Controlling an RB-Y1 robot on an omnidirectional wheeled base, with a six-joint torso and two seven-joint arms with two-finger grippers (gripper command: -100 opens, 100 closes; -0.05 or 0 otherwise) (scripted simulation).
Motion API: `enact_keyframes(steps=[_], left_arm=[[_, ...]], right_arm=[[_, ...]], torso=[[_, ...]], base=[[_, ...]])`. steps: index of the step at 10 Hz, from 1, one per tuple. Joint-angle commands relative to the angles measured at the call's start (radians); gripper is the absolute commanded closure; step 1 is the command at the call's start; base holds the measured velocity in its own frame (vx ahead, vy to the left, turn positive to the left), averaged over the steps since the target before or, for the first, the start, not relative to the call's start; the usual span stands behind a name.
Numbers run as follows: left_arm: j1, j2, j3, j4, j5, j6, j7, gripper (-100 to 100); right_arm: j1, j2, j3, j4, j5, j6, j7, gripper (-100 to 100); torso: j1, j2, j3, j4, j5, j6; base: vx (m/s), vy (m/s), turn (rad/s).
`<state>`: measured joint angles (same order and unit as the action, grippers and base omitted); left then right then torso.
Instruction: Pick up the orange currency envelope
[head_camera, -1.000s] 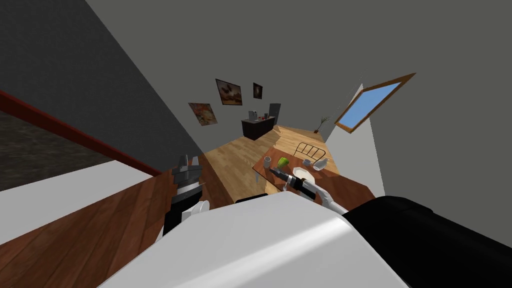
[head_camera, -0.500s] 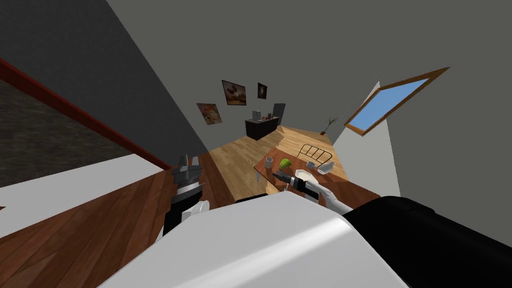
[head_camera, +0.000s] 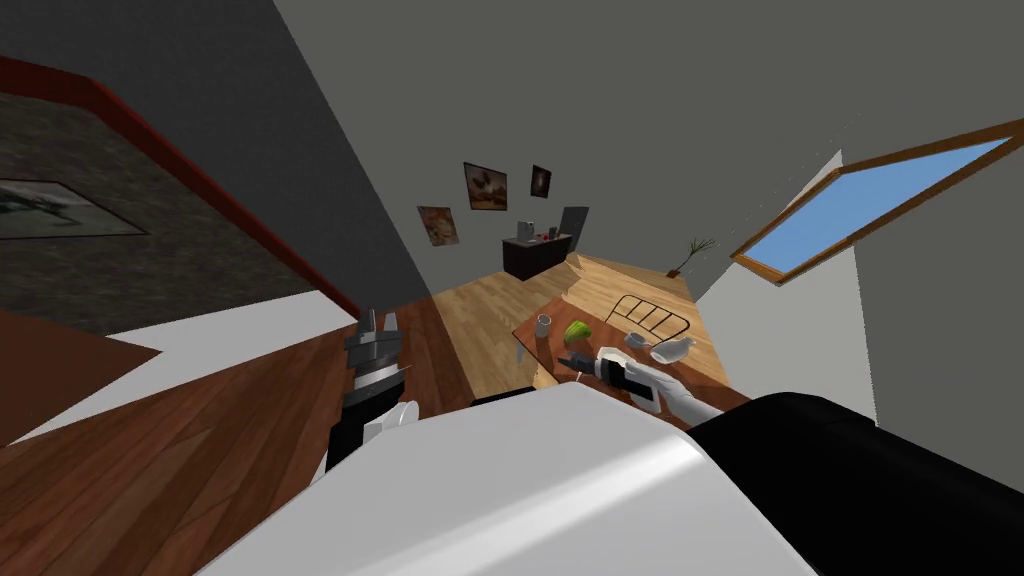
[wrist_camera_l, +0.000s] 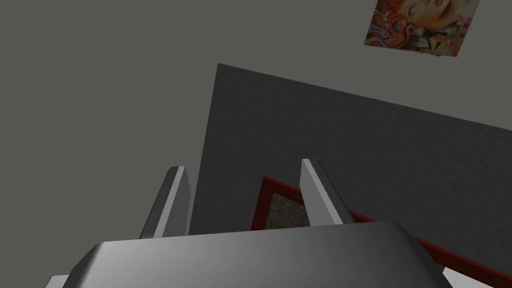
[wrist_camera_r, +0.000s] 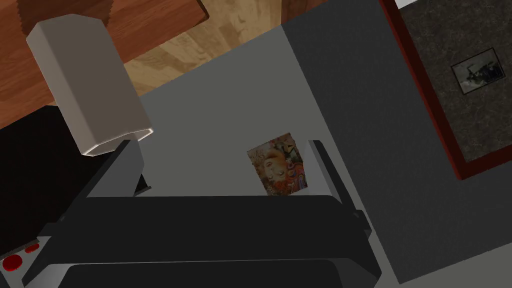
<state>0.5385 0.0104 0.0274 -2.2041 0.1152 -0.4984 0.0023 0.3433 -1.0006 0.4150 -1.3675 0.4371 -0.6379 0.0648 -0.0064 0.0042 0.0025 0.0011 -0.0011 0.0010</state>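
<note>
Body turned, left gripper (wrist_camera_l: 242, 170) spread, right gripper (wrist_camera_r: 220, 150) spread

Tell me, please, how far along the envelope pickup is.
Done: nothing yet. In hand: nothing; the left end effector and right end effector are both open and empty, the right one above the table. To do: reaching, gripping and lifting the envelope.

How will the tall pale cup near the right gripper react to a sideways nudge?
Probably tips before it slides: the cup is tall and narrow on the table. Its flat facets should curb rolling if it falls, though it stands near the table's edge. Looks rigid; weight cannot be told.
</note>
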Motion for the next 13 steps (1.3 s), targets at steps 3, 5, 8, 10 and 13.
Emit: enact_keyframes(steps=[3, 5, 8, 10, 13], left_arm=[[0.0, 0.0, 0.0, 0.0, 0.0, 0.0, 0.0, 0], [0.0, 0.0, 0.0, 0.0, 0.0, 0.0, 0.0, 0], [0.0, 0.0, 0.0, 0.0, 0.0, 0.0, 0.0, 0], [0.0, 0.0, 0.0, 0.0, 0.0, 0.0, 0.0, 0], [0.0, 0.0, 0.0, 0.0, 0.0, 0.0, 0.0, 0]], right_arm=[[0.006, -0.072, 0.056, 0.099, 0.044, 0.013, 0.018, -100], [0.0, -0.097, 0.076, 0.14, 0.059, 0.013, 0.021, -100], [-0.017, -0.159, 0.133, 0.247, 0.096, 0.016, 0.027, -100], [-0.021, -0.176, 0.15, 0.28, 0.107, 0.018, 0.028, -100], [-0.027, -0.201, 0.182, 0.335, 0.125, 0.022, 0.029, -100]], torso=[[-0.002, 0.002, 0.001, 0.0, -0.001, 0.001], [0.001, -0.002, -0.001, 0.0, 0.0, 0.0], [0.001, 0.0, 0.0, 0.0, 0.0, 0.001], [-0.001, 0.002, 0.001, 0.0, 0.0, 0.001], [0.0, -0.001, 0.0, 0.0, 0.0, 0.001]], base=[[-0.067, -0.103, 0.226], [-0.026, -0.053, 0.123], [-0.068, -0.065, 0.203], [-0.082, -0.084, 0.131], [-0.061, -0.061, 0.106]])
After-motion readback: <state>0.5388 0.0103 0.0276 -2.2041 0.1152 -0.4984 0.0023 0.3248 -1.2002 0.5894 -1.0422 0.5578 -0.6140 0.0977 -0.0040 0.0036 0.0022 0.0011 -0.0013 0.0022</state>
